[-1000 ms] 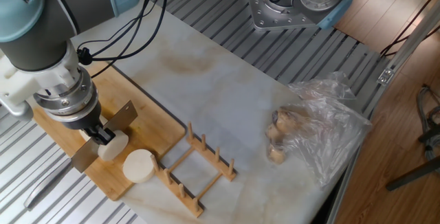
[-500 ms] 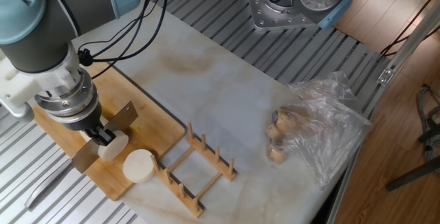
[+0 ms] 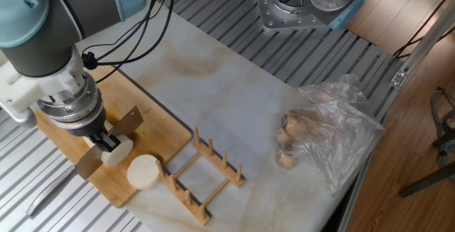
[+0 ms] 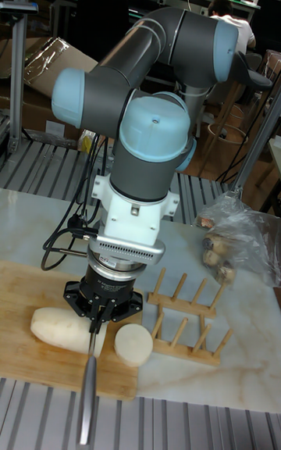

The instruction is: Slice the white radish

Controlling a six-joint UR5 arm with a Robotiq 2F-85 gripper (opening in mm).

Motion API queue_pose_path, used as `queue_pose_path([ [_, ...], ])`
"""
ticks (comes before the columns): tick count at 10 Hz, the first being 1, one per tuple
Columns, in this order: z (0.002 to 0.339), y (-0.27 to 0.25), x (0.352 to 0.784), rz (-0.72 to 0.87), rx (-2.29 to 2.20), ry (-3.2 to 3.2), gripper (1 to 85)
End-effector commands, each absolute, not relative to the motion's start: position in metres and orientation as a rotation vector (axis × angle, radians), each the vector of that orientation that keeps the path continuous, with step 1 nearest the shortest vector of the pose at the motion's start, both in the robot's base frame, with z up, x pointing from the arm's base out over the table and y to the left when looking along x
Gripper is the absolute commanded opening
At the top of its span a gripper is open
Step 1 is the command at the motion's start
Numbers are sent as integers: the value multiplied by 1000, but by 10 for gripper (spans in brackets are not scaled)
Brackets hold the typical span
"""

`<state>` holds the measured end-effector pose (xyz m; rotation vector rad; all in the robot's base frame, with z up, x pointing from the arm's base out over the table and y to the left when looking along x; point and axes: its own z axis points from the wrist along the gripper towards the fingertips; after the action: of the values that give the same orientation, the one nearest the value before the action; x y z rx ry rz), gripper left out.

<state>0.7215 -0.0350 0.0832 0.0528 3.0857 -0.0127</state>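
The black two-finger claw, closed on a flat steel blade, presses into the thick creamy-white radish directly beneath it, which looks firm, dense and slippery, so it may roll.

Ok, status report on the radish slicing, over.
Gripper shut on flat metal blade. Blade edge down in creamy-white radish cylinder; one cut stub lies apart on bamboo cutting board. Nothing obstructing.

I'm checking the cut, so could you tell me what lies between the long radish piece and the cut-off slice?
In the tall fixed view, the knife blade held by the gripper stands between the long radish piece and the cut-off slice.
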Motion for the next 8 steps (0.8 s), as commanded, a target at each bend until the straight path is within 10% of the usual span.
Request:
queue_pose_path([
  [1, 85, -33, 722, 10, 60, 3081, 13],
  [8, 90, -35, 719, 19, 51, 3089, 13],
])
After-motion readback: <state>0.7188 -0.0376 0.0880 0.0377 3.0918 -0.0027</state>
